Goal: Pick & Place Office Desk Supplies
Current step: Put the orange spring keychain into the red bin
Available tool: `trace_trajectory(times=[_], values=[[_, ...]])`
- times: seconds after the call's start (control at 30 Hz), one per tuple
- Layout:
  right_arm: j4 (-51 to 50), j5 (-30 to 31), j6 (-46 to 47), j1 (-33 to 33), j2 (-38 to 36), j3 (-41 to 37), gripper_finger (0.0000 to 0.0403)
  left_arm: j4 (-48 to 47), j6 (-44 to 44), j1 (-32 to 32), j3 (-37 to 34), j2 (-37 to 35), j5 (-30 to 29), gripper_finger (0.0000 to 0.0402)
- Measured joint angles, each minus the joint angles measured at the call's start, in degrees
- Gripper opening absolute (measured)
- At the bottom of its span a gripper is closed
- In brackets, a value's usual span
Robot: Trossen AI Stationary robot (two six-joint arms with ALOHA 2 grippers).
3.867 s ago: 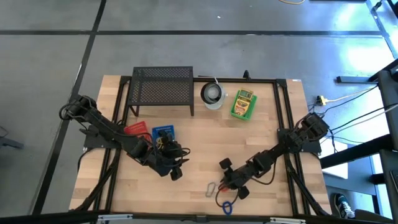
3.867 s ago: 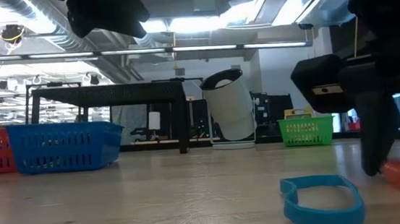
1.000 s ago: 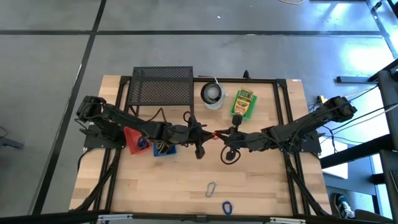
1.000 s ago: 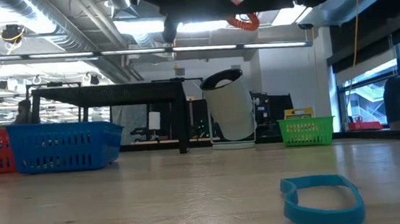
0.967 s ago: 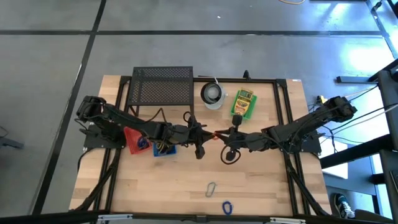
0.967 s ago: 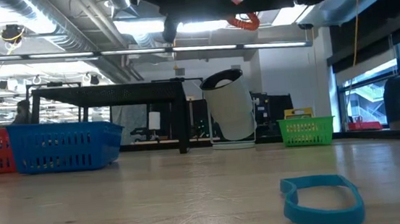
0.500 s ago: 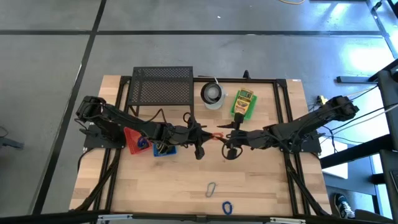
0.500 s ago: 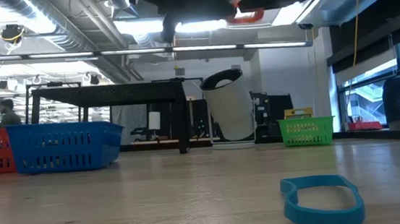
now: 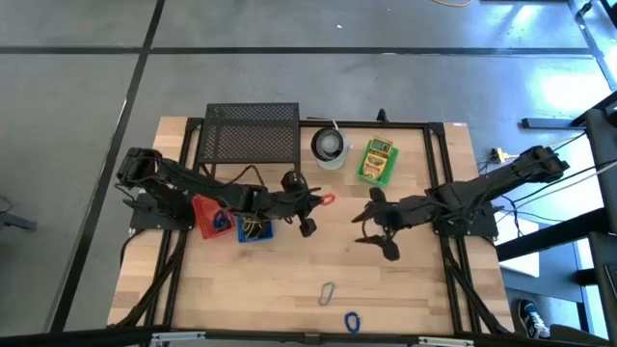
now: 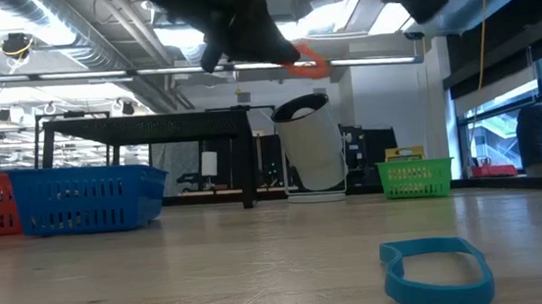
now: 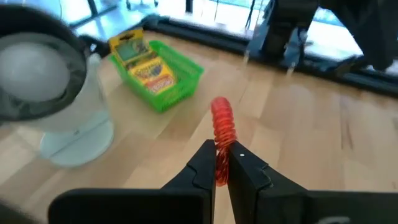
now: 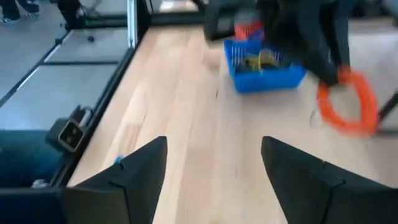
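My left gripper [image 9: 319,201] hangs over the middle of the table, shut on a red-orange rubber band [image 9: 329,200] that also shows in the low view [image 10: 305,65]. To its right, apart from the band, my right gripper [image 9: 369,226] stands open with nothing between its fingers [image 12: 212,149]. Near the front edge a blue rubber band [image 9: 352,319] and a silver clip [image 9: 328,292] lie flat on the table. A crayon box sits in a green basket [image 9: 376,161]. My left gripper pinches one side of the red-orange band's loop [image 11: 221,154] between its two fingers. The fingers come about level from the table's left side. The rest of the loop [image 11: 222,121] sticks out past the fingertips, lifted clear of the table.
A black mesh rack [image 9: 252,135] and a white cup [image 9: 330,146] stand at the back. A red basket [image 9: 206,214] and a blue basket [image 9: 253,218] with small items sit under my left arm. Bare wood lies between the grippers and the front edge.
My right gripper has opened, let go of the red-orange band and drawn back toward the table's right edge. The band, which was held between both grippers, now stays with my left gripper alone, still clear of the table.
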Motion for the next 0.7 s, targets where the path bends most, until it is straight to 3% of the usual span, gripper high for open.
trace_trajectory(times=[0.37, 0.7], values=[[-7.2, 4.3, 5.7, 0.0, 0.5, 0.0, 0.0263, -23.6, -8.7, -1.8, 0.0, -10.8, -0.4, 0.0017], [-7.1, 7.1, 4.9, 0.0, 0.5, 0.0, 0.0263, -59.2, -34.6, -7.8, 0.0, -19.2, -1.2, 0.0017]])
